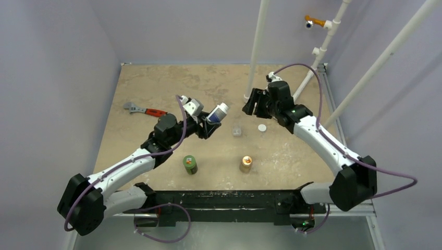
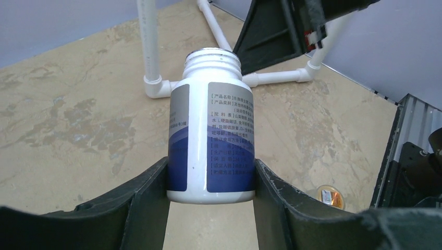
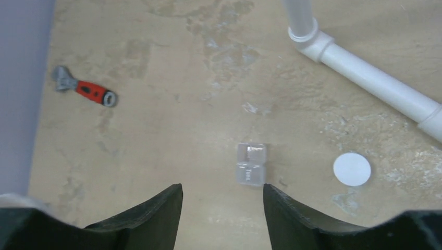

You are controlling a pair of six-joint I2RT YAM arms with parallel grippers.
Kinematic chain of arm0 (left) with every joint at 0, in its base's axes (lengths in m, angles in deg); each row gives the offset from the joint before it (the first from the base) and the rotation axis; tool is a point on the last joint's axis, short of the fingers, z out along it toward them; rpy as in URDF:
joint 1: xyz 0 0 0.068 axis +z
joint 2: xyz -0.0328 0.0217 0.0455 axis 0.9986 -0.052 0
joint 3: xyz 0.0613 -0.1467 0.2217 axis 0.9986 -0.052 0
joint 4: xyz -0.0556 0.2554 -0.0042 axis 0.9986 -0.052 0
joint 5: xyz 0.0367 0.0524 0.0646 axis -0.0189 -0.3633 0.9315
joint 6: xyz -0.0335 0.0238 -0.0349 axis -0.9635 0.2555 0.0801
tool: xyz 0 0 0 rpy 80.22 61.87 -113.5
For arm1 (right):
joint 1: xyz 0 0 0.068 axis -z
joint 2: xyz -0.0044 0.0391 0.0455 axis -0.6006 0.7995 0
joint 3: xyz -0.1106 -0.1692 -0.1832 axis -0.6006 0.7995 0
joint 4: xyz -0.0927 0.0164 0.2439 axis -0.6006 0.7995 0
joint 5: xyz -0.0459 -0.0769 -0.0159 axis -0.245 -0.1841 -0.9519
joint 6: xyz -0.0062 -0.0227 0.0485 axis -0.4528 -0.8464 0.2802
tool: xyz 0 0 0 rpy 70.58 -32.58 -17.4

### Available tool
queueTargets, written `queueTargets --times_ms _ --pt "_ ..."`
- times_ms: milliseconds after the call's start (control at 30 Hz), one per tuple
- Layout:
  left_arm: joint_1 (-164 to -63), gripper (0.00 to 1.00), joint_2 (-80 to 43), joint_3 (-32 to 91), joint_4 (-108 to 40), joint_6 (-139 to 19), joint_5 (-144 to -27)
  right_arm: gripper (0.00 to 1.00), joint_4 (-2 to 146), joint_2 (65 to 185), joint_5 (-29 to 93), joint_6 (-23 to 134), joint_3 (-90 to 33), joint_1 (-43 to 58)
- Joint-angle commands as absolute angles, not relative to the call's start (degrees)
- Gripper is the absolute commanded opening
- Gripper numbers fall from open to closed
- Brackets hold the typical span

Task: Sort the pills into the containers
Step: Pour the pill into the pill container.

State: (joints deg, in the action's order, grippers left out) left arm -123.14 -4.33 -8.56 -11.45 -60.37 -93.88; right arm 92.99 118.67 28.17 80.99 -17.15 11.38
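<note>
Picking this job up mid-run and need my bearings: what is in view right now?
white bottle: one, blue label, uncapped, in the left gripper above the table
clear case: one, transparent, table centre
white cap: one, right of the case
green bottle: one, near edge, left
tan-orange bottle: one, near edge, centre
wrench: one, red handle, left side
pipes: white, far right
pills: none discernible
left gripper: black, shut on white bottle
right gripper: black, open, empty

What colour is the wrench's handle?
The wrench's handle is red, with a grey metal head. The right wrist view shows it best.
</note>
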Motion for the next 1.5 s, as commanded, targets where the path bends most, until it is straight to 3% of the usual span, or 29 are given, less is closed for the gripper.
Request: queueTargets --times_ms 0,167,433,833,1133,1467 --pt "-123.24 0.00 -5.19 -8.34 -5.62 -55.44 -94.03 0.54 87.19 123.03 23.51 77.42 -15.19 11.14" --pt "-123.15 0.00 -7.23 -8.37 -5.77 -54.57 -95.04 0.45 83.06 129.51 21.00 75.94 -14.58 9.45" --pt "-122.80 0.00 -8.76 -8.14 -5.49 -53.72 -94.79 0.42 82.43 138.57 16.88 74.50 -17.79 5.16" --pt "-122.71 0.00 -11.66 -8.26 -4.21 -53.57 -94.64 0.26 83.08 143.18 13.16 73.48 -19.92 4.04" --pt "-122.67 0.00 -15.54 -8.42 -2.50 -54.27 -94.71 0.00 82.39 143.75 13.89 71.55 -19.90 3.84" --pt "-122.72 0.00 -17.08 -14.20 3.70 -60.53 -92.43 0.00 82.30 139.49 13.74 68.11 -18.09 0.31"
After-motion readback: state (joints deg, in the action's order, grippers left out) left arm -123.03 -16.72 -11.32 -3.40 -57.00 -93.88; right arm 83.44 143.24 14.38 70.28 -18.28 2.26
